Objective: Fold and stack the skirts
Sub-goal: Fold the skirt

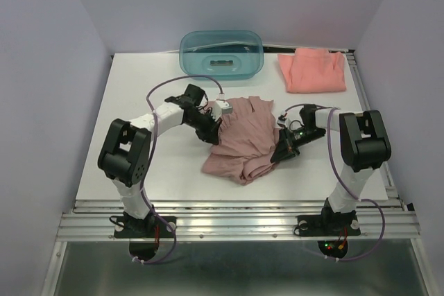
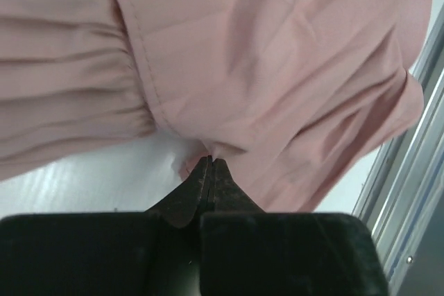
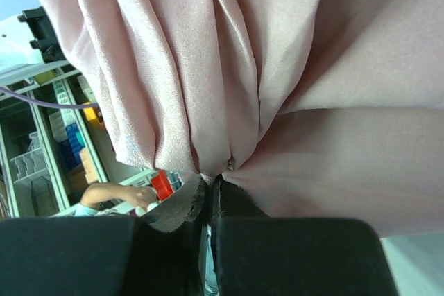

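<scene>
The mauve-pink skirt (image 1: 243,140) lies bunched in the middle of the table between my two grippers. My left gripper (image 1: 210,134) is shut on its left edge; in the left wrist view the jaws (image 2: 210,162) pinch a fold of the pink cloth (image 2: 277,67) just above the white table. My right gripper (image 1: 279,155) is shut on its right edge; in the right wrist view the jaws (image 3: 214,179) pinch gathered pleats (image 3: 208,67), lifted off the table. The coral-salmon skirt (image 1: 313,71) lies folded flat at the back right, apart from both grippers.
A translucent teal tub (image 1: 221,52) stands at the back centre of the table (image 1: 139,95). White walls close in the left, right and back. A metal rail (image 1: 236,216) runs along the near edge by the arm bases.
</scene>
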Robot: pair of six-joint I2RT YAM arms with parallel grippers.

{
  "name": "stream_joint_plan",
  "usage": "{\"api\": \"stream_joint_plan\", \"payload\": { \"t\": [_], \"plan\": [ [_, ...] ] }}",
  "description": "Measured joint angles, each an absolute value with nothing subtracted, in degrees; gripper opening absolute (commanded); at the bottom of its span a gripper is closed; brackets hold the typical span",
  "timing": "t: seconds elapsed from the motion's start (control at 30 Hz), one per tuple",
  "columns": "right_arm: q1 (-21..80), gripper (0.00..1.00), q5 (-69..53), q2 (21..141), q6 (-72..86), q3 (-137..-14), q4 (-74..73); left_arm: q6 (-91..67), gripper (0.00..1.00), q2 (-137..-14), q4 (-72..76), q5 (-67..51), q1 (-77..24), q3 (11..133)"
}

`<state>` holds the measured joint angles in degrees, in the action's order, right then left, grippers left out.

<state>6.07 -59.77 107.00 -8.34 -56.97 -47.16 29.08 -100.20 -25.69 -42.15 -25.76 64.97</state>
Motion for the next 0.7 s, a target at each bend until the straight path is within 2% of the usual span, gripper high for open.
{"api": "stream_joint_plan", "payload": {
  "t": [0.4,0.53,0.67,0.7],
  "plan": [
    [6.07,0.01,-59.72,108.16,-10.76,-58.57,-49.10,27.44,0.00,-106.08,-23.35,-33.61,-25.91,89.30],
    [6.07,0.01,-60.03,108.31,-11.00,-59.02,-49.12,27.09,0.00,-111.00,-20.14,-29.71,-27.29,90.91],
    [6.07,0.01,-60.95,108.42,-10.98,-59.02,-49.12,26.96,0.32,-117.19,-18.94,-25.82,-28.18,90.83],
    [6.07,0.01,-61.19,108.47,-10.98,-59.02,-49.12,26.94,0.44,-118.39,-19.03,-24.45,-28.18,90.65]
  ]
}}
